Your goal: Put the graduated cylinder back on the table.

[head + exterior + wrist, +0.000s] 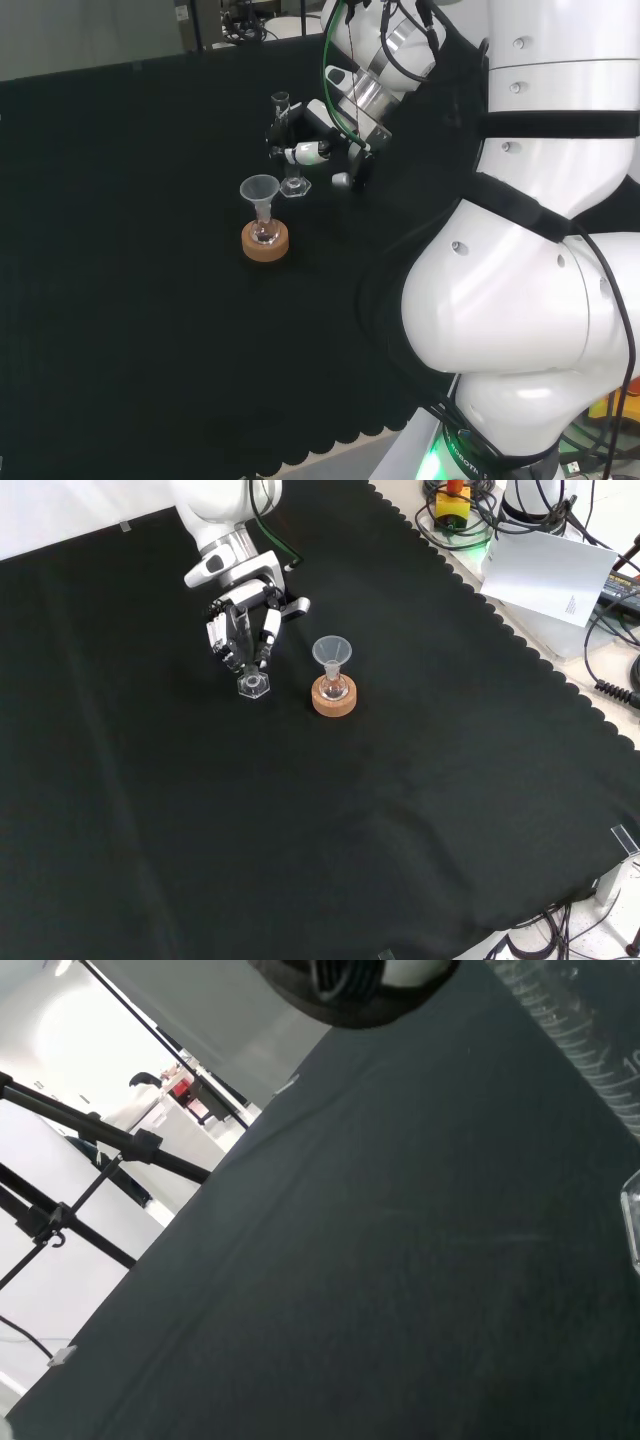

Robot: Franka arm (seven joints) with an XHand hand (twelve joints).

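The clear graduated cylinder stands upright with its hexagonal foot on or just above the black cloth; I cannot tell whether it touches. The hand reaches it from the right in the head view, with fingers and thumb curled round its tube. From the front, the hand comes down from the top and covers the tube above the foot. In the wrist view the cylinder's graduated wall runs close past a blurred part of the hand.
A clear funnel sits in a small flask on a cork ring, just in front of the cylinder in the head view and to its right from the front. A sheet of paper and cables lie beyond the cloth's scalloped edge.
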